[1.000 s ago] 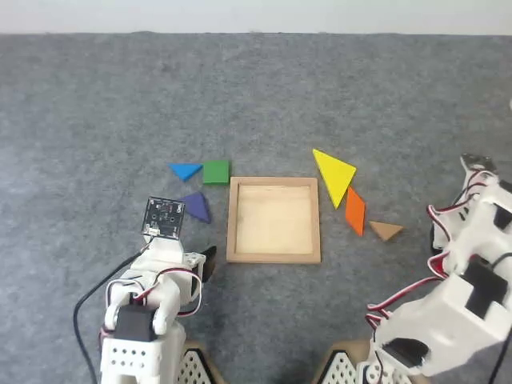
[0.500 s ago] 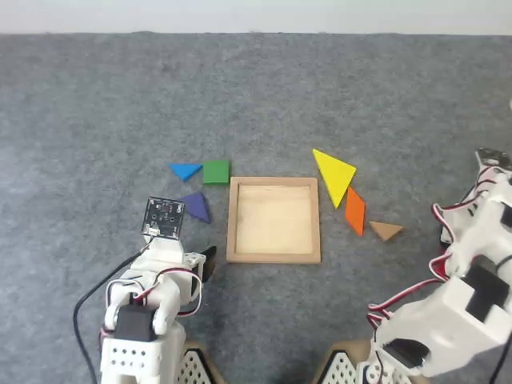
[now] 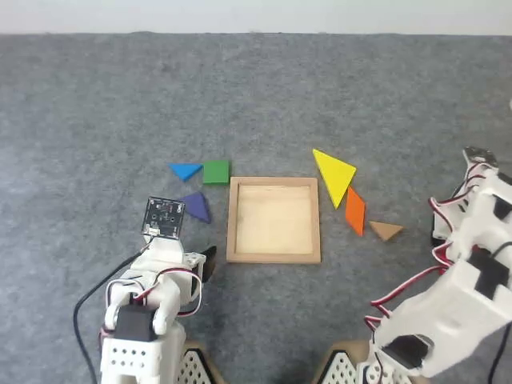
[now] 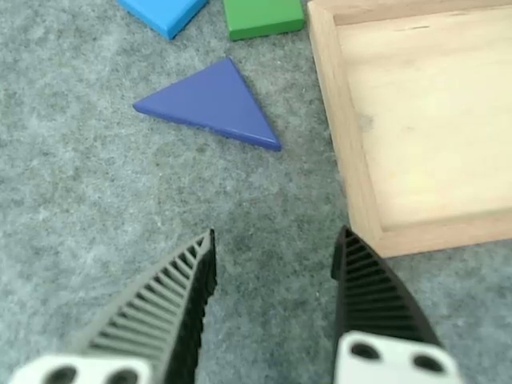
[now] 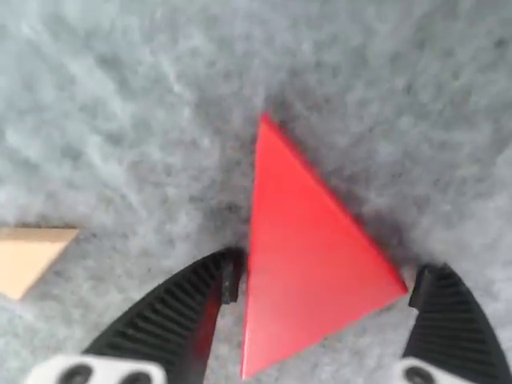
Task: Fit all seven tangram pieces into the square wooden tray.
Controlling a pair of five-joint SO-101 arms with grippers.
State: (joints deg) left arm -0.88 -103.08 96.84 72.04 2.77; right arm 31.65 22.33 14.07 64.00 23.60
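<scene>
Robotics lab bench, grey felt mat (image 3: 264, 96) over the table, pale wall (image 3: 256, 14) behind, white left arm (image 3: 148, 316) and right arm (image 3: 452, 308) trailing wires.

Nothing legible showed in any view: no words, labels, numbers or signs. The small dark circuit board (image 3: 164, 218) on the left arm's wrist carried only pale specks (too fine to tell whether any were characters).
</scene>
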